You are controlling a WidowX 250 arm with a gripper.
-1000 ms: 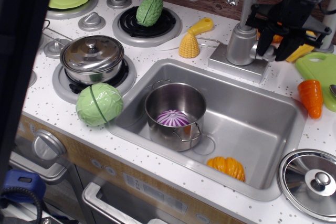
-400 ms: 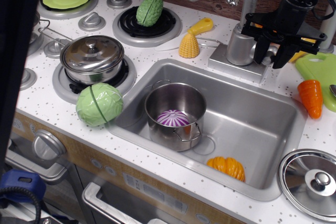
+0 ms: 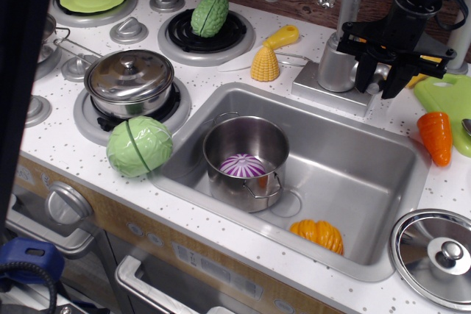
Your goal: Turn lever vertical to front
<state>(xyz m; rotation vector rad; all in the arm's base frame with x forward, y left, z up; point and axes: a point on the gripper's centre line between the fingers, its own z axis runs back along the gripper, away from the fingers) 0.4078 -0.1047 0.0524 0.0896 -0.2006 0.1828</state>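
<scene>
One white speckled counter (image 3: 66,145) carries everything, and the rectangular stainless-steel sink (image 3: 353,174) set into it serves as the landmark. Inside the sink, toward its left, stands an open steel pot (image 3: 246,159) holding a purple-and-white striped toy vegetable (image 3: 242,165); an orange toy pumpkin (image 3: 317,234) lies near the sink's front edge. Left of the sink sits a lidded steel pot (image 3: 129,81) on a burner, with a pale green toy cabbage (image 3: 139,146) just in front of it, touching the sink's left rim. Behind the sink rises the silver-grey faucet body (image 3: 338,60) on its flat base. The black claw (image 3: 382,73) hangs just right of that body, behind the sink's back rim, its fingers spread apart to either side of the small silver-grey lever (image 3: 380,71), which shows only partly between them; contact cannot be told. Right of the sink lies an orange toy carrot (image 3: 436,136).
</scene>
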